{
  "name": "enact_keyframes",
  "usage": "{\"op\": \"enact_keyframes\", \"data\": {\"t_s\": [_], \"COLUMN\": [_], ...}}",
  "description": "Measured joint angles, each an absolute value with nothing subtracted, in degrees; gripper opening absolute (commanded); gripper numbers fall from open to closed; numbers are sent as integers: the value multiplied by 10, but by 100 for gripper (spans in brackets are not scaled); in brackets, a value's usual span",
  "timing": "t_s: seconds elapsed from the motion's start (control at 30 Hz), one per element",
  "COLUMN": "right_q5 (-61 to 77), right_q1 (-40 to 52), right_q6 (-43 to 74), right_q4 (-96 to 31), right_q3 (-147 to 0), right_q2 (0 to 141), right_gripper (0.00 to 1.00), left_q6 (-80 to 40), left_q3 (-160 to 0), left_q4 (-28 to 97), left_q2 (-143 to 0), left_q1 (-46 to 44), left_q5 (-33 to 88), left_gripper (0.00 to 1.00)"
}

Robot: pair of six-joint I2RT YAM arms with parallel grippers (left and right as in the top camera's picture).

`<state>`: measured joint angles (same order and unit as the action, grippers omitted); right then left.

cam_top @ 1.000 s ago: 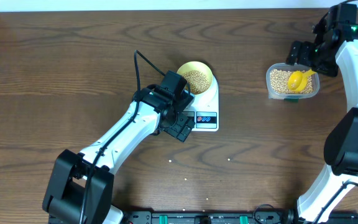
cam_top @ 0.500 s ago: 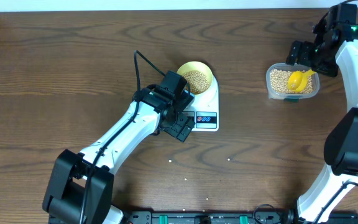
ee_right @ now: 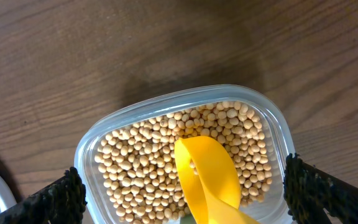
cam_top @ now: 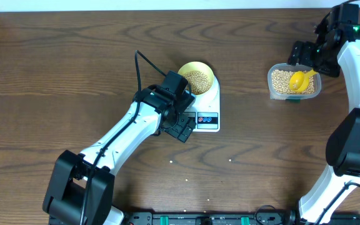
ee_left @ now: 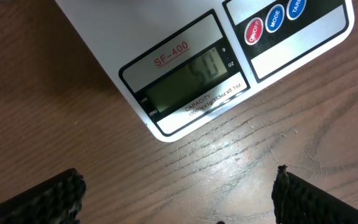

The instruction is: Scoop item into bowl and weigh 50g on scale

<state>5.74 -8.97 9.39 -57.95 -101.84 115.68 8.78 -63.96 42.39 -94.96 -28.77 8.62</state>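
Overhead first: left arm reaches diagonally across the table (cam_top: 55,75). Left gripper (cam_top: 181,129) is spread and empty, just off the front-left corner of the scale (cam_top: 212,101). Scale's long axis runs far-to-near, display end by the gripper. Bowl (cam_top: 195,65) of beans (cam_top: 196,80) sits on its far end. Right arm is folded at the right edge, right gripper (cam_top: 304,57) spread and empty above the tub (cam_top: 274,84), where the scoop (cam_top: 300,80) lies.
Left wrist: display skewed ahead of the fingers (ee_left: 48,196), bare wood between.
Right wrist: tub under the fingers (ee_right: 51,199), free wood beyond.
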Motion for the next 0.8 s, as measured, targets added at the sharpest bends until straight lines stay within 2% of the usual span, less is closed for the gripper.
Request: {"op": "enact_keyframes", "data": {"t_s": [0.33,0.8], "right_q5": [67,-9], "right_q1": [-90,-89], "right_q6": [80,86], "right_q4": [-557,-391], "right_q3": [-1018,-1018], "right_q2": [1157,1157], "right_gripper": [99,99], "left_q6": [88,88], "left_q3": [-640,-640], "left_q4": [424,424], "left_q2": [-950,-950], "left_q1": [-288,-288], "left_q5": [86,86], "left_gripper": [98,98]}}
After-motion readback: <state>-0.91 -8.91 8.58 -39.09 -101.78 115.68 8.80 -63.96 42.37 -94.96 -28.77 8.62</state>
